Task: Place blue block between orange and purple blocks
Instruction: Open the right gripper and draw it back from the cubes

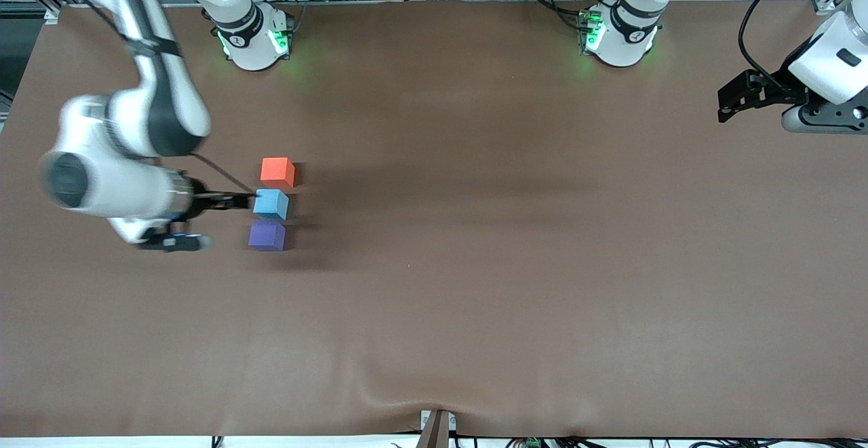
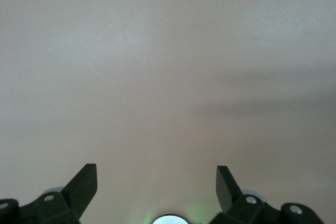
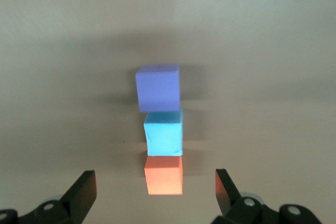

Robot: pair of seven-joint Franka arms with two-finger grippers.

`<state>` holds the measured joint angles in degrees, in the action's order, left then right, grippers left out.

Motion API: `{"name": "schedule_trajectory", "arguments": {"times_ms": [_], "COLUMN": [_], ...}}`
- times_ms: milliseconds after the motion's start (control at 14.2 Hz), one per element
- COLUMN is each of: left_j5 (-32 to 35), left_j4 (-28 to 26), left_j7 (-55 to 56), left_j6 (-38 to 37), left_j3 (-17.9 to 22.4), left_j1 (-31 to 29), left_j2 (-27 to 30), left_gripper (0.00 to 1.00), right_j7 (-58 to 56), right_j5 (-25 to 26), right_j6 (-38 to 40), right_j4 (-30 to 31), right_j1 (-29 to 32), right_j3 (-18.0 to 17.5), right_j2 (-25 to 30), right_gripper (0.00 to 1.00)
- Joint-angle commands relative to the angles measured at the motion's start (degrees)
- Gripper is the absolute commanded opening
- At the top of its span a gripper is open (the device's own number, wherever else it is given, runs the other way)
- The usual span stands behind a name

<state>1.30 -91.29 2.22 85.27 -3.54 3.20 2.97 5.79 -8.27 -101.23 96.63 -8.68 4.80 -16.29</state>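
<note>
The sky-blue block (image 1: pixel 271 204) sits on the table between the orange block (image 1: pixel 277 171) and the purple block (image 1: pixel 266 236). The three form a tight row toward the right arm's end of the table. My right gripper (image 1: pixel 237 200) is open and empty, well above the table near the blocks. In the right wrist view the orange block (image 3: pixel 164 174), the blue block (image 3: pixel 164 132) and the purple block (image 3: pixel 158 87) line up ahead of the open right gripper (image 3: pixel 155 178). My left gripper (image 1: pixel 729 102) is open, empty and waits apart.
The brown table (image 1: pixel 508 265) stretches from the blocks toward the left arm's end. The left wrist view shows only bare table (image 2: pixel 168 77) ahead of the left gripper (image 2: pixel 156 174). Both arm bases stand along the table's edge farthest from the front camera.
</note>
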Motion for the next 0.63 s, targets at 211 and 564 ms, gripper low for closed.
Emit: {"name": "schedule_trajectory", "arguments": {"times_ms": [211,564], "left_j5": [0.0,-0.1], "left_j4": [1.0,1.0], "left_j7": [0.6,0.8], "left_j6": [-1.2,-1.2], "left_j3": [-0.5,-0.5], "left_j1": [-0.5,-0.6], "left_j2": [-0.2,-0.2], "left_gripper": [1.0,1.0], "right_j7": [-4.8,-5.8], "right_j5": [0.4,6.9], "right_j6": [10.7,20.8], "right_j4": [-18.7,-24.8], "right_j1": [8.1,9.6], "right_j3": [-0.8,-1.0], "right_j2": [-1.0,1.5], "right_gripper": [1.0,1.0]}}
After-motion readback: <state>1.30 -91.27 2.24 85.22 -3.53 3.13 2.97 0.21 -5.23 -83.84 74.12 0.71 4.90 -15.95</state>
